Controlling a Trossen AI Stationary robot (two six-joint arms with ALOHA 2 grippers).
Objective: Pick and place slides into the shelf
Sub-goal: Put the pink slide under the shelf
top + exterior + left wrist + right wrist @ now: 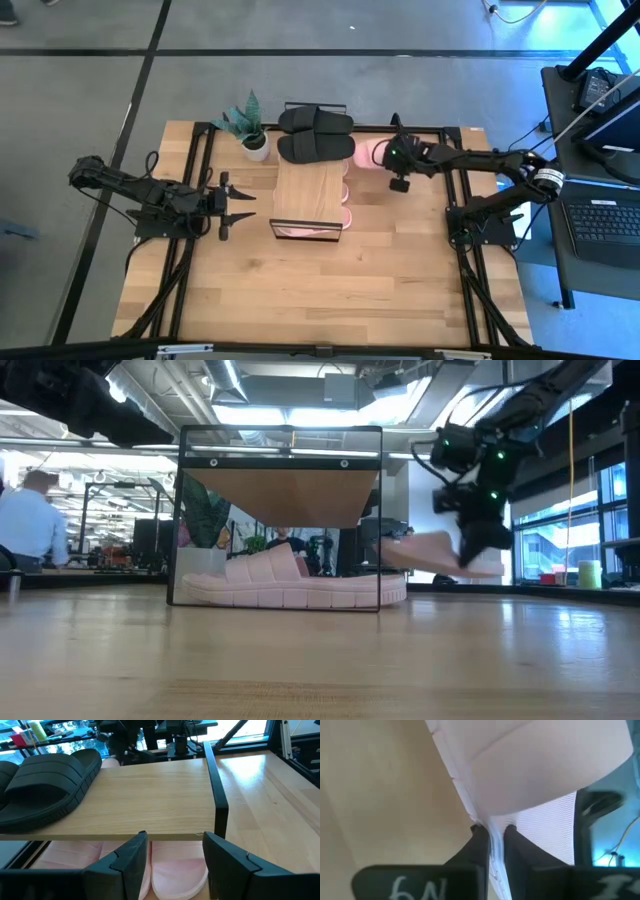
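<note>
1. The left gripper (238, 206) waits on the left of the table, just beside the small rack with a light wood top board and thin black metal frame (311, 190). Its jaws stand partly open and hold nothing. Leave it parked; it is clear of the work.

2. In the middle, the pair of black wide-strap slides (315, 135) lies across the far end of the rack's top board. Beneath the board, light pink soft slides (295, 585) lie on the table inside the frame, their ends showing at the near and right edges.

3. On the right, the right gripper (385, 153) has its jaws pinched nearly shut on the thin edge of another light pink slide (368, 153), seen clamped between the fingers (479, 842) in the right wrist view. The low view shows this slide (440, 555) off the table, roughly level, just beside the rack's right side.

4. My judgement for doing this step well: the hold is on a soft rim only, so move slowly to stop the slide swinging or slipping.

5. Keep it level and below the top board, clear of the black frame post, and lower it beside the pink slides already there before letting go.
</note>
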